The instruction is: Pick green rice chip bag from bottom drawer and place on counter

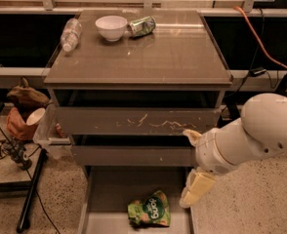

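Cream-coloured end effector point(196, 189) on white arm: hanging low by the right rail of the pulled-out shallow grey-brown bottom drawer point(109, 191), pointing down; open. Small crinkled green foil rice chip bag point(149, 209): lying on the drawer floor near the front, just left of the end effector, apart from it. On glossy grey-brown counter point(173, 57), along the back: white bowl point(111, 27), crushed green can point(142, 26), clear plastic bottle point(71, 34) on its side.
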You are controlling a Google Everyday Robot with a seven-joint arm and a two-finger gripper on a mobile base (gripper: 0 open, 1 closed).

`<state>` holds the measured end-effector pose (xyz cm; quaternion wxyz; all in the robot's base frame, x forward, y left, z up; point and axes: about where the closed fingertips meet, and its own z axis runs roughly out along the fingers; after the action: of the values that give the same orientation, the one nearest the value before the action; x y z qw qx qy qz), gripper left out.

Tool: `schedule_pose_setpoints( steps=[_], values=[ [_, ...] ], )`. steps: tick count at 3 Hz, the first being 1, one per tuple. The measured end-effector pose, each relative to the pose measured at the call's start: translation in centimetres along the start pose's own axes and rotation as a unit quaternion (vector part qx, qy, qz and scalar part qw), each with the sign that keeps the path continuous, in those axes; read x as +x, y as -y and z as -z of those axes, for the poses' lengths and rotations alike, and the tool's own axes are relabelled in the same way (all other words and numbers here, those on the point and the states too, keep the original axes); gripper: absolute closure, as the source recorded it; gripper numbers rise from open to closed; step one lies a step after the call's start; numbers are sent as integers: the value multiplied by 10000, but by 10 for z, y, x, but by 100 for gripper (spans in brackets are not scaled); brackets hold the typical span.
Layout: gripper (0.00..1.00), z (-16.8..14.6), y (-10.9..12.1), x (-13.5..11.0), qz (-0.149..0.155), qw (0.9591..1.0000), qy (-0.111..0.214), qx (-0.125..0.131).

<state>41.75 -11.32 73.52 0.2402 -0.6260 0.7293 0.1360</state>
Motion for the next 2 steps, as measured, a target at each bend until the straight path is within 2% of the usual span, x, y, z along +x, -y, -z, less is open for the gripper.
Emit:
schedule_pose_setpoints(
  steps=[1, 2],
  values=[
    [0, 0, 0, 0, 0, 10000, 0, 0],
    [0, -27, 8, 5, -21, 9997, 250, 58]
  ],
)
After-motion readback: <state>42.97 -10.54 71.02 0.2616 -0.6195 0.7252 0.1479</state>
